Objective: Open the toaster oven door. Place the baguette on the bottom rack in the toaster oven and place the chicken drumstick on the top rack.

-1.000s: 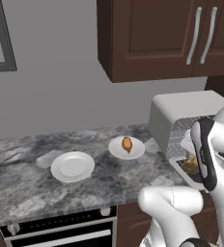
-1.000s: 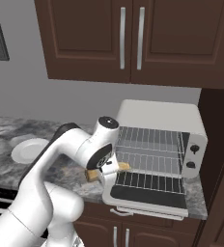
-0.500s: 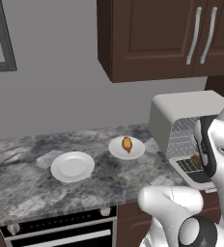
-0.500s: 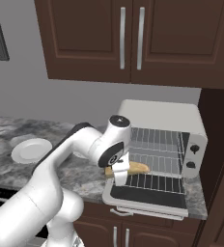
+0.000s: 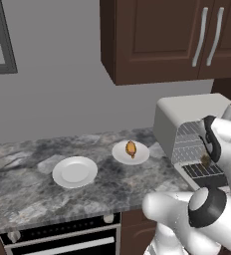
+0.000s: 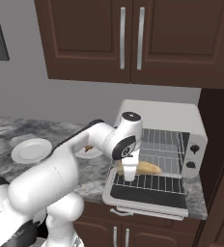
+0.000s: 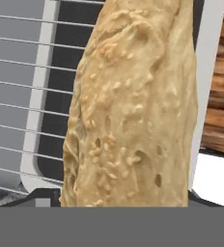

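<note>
Counter (image 5: 33,199) of grey marble carries the toaster oven (image 6: 157,116), whose door (image 6: 150,193) lies folded down flat in front. Left of the oven stand two white plates; the farther plate (image 5: 137,155) holds the chicken drumstick (image 5: 131,148). Inside the oven mouth, over the bottom rack (image 6: 155,182), the gripper (image 6: 129,173) hangs with fingers clasped around the baguette (image 6: 145,168), seeded crust close against the hand camera (image 7: 133,111).

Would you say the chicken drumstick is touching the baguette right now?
Apart. In the left base view, the chicken drumstick lies on a small white plate on the counter, while the baguette in the right base view is at the toaster oven.
</note>
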